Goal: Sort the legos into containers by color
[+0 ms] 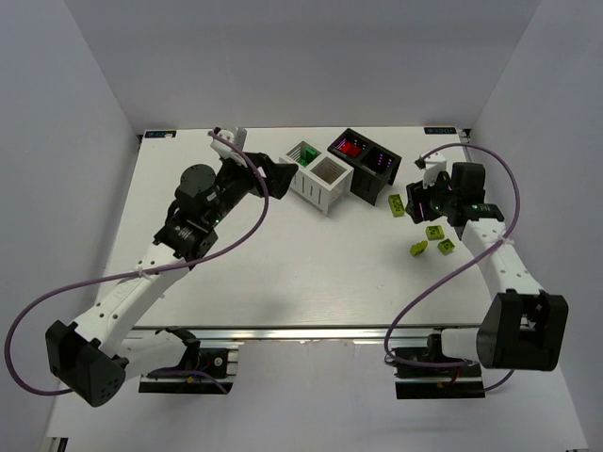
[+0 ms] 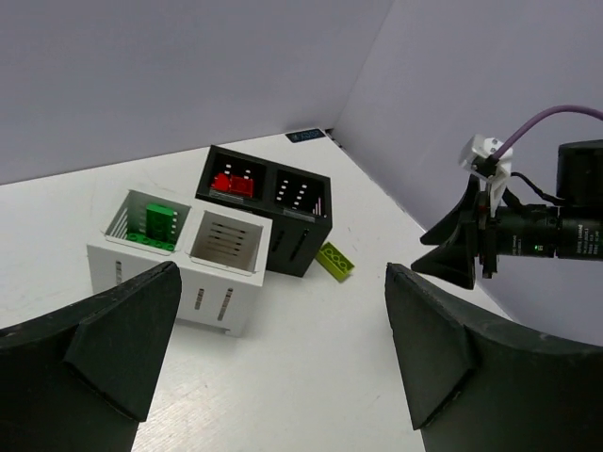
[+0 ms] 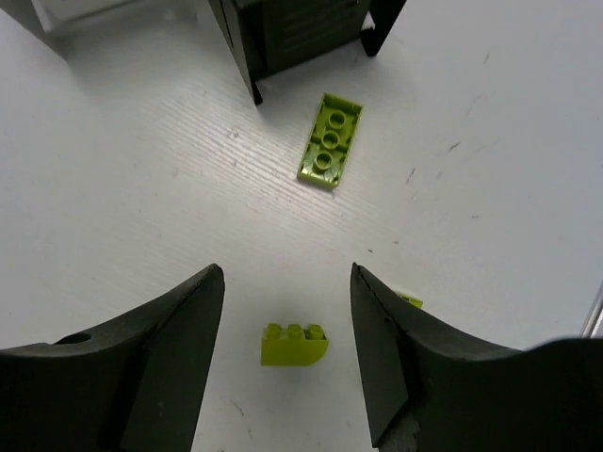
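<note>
Right claw (image 3: 286, 273) partly open, empty, above yellow-green legos (image 1: 434, 232).
You see a three-stud sloped brick (image 3: 294, 344) between its fingers, open table (image 3: 490, 188) either side; an upturned flat brick (image 3: 330, 141) lies ahead, just short of the black bin (image 3: 301, 33). Left claw (image 2: 283, 273) gapes, empty too.

A lab test cell: blank walls (image 1: 301, 56), white table (image 1: 283, 273)

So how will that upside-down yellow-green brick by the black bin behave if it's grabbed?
The yellow-green brick looks like hard moulded plastic, so probably stiff and light. Lying flat, hollow side up, it shouldn't roll or tip; a push would likely just slide it.
</note>
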You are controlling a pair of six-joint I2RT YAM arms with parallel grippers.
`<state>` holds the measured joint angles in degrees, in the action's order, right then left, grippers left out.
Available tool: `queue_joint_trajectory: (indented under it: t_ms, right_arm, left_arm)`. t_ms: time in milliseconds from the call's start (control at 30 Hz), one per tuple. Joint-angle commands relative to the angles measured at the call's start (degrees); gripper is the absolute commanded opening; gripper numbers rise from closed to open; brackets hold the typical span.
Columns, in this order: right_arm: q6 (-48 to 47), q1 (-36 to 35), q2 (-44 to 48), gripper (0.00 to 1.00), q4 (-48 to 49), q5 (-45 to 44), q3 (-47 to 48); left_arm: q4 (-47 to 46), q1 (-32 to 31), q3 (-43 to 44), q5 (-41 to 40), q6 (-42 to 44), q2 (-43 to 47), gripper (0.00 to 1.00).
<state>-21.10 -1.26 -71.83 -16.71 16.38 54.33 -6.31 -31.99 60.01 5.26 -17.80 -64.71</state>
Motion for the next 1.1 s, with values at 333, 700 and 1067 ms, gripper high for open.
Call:
queue_joint_trajectory:
  t_ms: [333, 700, 1067]
  right_arm:
    - [-25.7, 0.3, 0.7, 0.79, -3.3, 7.9, -6.3]
    - [-48.6, -4.4, 10.1, 0.86, -0.5, 4.7, -16.1]
    - [-68.0, -4.4, 8.2, 0.83, -16.5, 6.2, -15.2]
  left_arm:
    - [0.2, 0.1, -1.6, -2.8, 2.6, 1.2, 0.98]
    - [0.2, 0.1, -1.9, -4.3, 3.7, 2.0, 0.98]
    - [-0.1, 0.2, -2.1, -3.9, 3.7, 2.0, 0.98]
